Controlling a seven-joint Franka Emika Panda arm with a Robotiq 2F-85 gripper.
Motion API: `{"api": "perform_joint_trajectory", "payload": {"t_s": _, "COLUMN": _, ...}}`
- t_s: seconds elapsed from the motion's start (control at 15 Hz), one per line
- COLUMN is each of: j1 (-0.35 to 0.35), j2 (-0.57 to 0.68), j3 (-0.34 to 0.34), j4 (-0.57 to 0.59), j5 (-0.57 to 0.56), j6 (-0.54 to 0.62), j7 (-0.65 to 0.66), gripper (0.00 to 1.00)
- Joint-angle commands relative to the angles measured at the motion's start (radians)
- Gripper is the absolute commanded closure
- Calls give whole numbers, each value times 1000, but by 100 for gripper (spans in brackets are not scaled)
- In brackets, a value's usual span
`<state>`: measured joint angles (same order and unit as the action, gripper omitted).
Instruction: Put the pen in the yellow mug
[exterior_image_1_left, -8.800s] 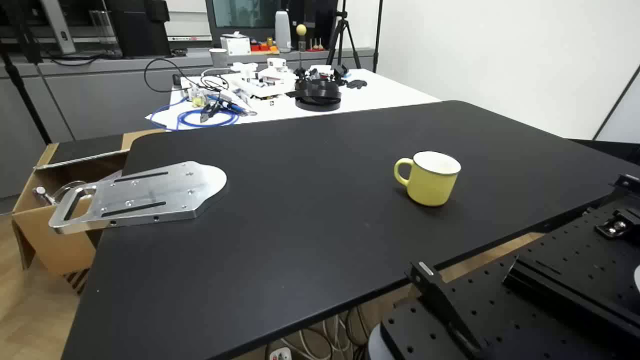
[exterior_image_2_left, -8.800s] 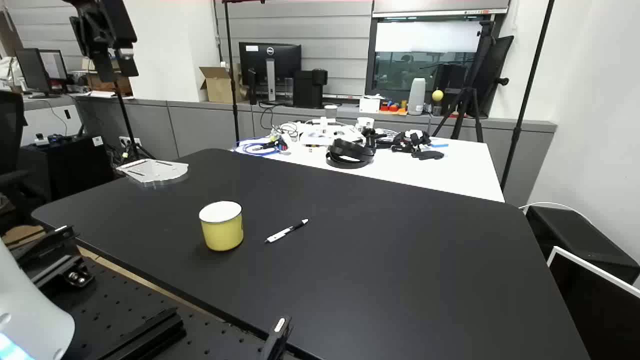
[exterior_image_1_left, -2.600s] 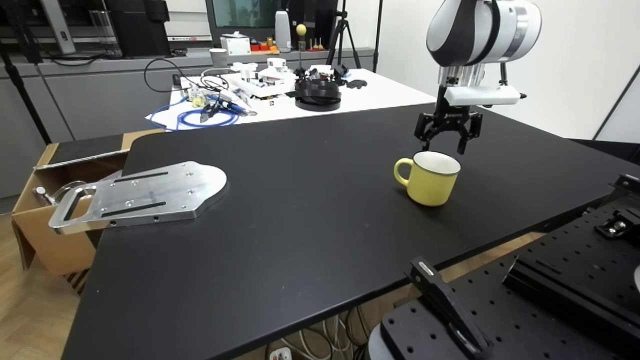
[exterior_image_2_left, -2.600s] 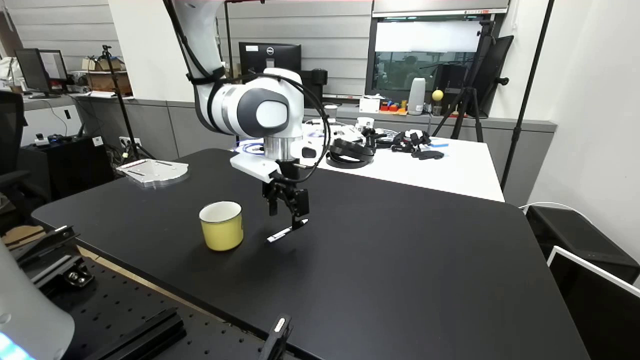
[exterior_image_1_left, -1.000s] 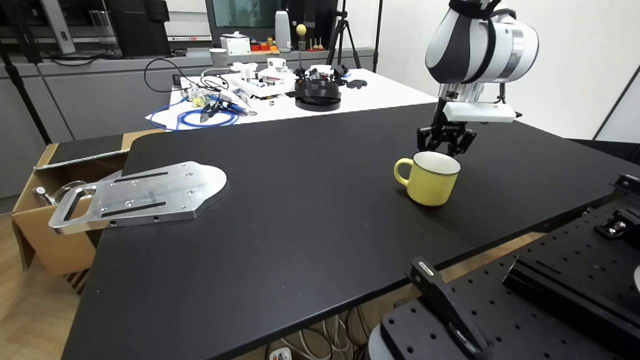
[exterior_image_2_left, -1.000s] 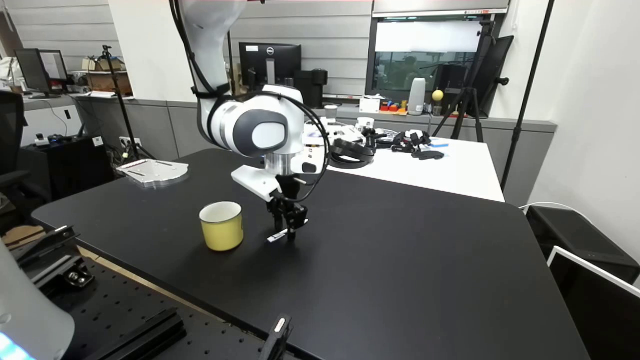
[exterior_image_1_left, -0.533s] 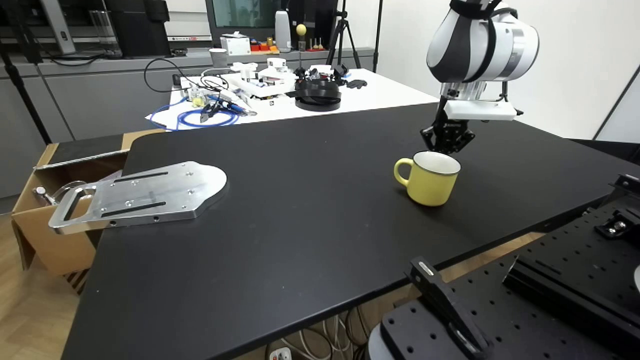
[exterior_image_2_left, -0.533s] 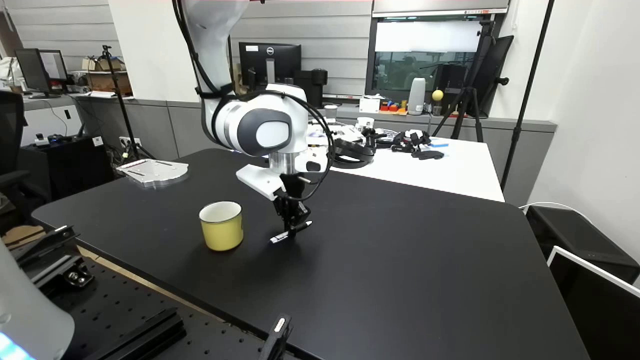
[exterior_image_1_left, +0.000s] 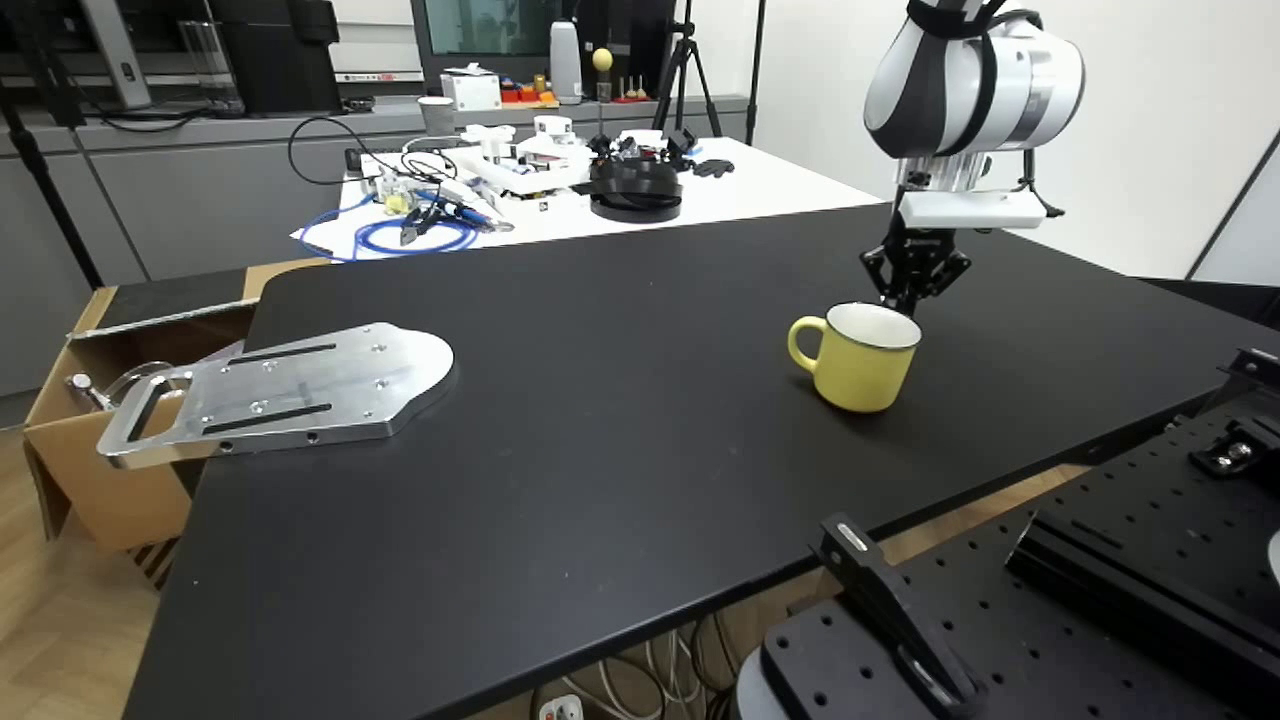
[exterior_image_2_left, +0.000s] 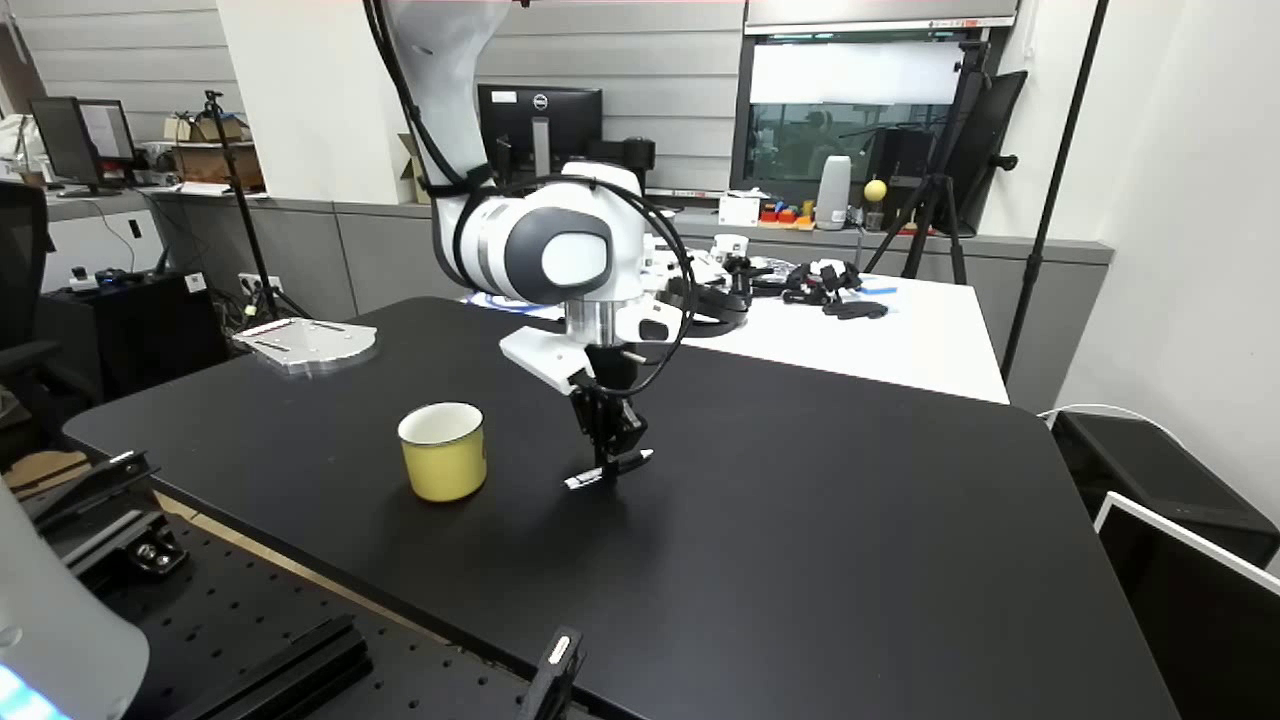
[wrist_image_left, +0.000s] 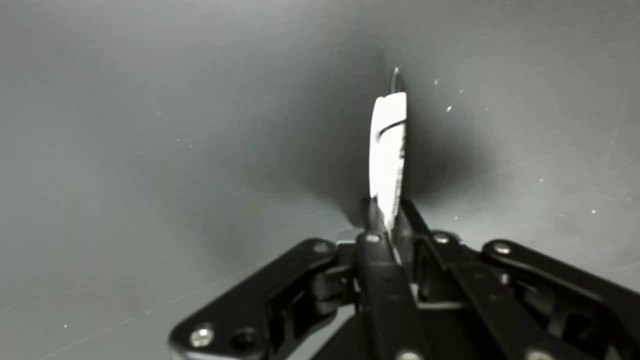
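The pale-yellow mug (exterior_image_1_left: 862, 372) stands upright on the black table in both exterior views, its handle to the left in an exterior view. Shut around the middle of the pen (exterior_image_2_left: 586, 478), my gripper (exterior_image_2_left: 611, 470) is low over the table, to the right of the mug (exterior_image_2_left: 444, 466). Seen from the wrist, the pen's white half (wrist_image_left: 388, 150) sticks out beyond the gripper (wrist_image_left: 388, 212), dark tip pointing away; its other half is hidden. Whether the pen touches the tabletop I cannot tell. In an exterior view the mug hides the fingertips and the pen.
A silver metal plate (exterior_image_1_left: 300, 388) lies at the table's left side, overhanging the edge above an open cardboard box (exterior_image_1_left: 120, 450). Behind the black table is a white table (exterior_image_2_left: 900, 345) with cables and parts. The perforated black base (exterior_image_1_left: 1080, 600) borders the near edge.
Over the last second my gripper's jaws have come together on the pen. Gripper and pen have then shifted a little away from the mug. The mug has stayed put.
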<state>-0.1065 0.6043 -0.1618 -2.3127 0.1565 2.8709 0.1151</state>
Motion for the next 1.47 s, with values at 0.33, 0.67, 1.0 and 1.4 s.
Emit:
{"api": "perform_joint_trajectory", "payload": {"t_s": 0.33, "j1": 26, "j2": -21, "j3": -32, "j4": 141, "j5": -36, "j6": -382, "j7": 80, "gripper": 97}}
{"api": "perform_joint_trajectory", "payload": {"t_s": 0.67, "j1": 9, "j2": 9, "j3": -9, "j4": 242, "j5": -34, "j6": -648, "j7": 70, "gripper": 97}}
{"api": "perform_joint_trajectory", "payload": {"t_s": 1.0, "j1": -8, "j2": 43, "j3": 16, "j4": 324, "j5": -13, "j6": -856, "j7": 56, "gripper": 97}}
{"api": "perform_joint_trajectory", "payload": {"t_s": 1.4, "j1": -3, "j2": 65, "j3": 25, "j4": 400, "j5": -16, "j6": -990, "j7": 64, "gripper": 97}}
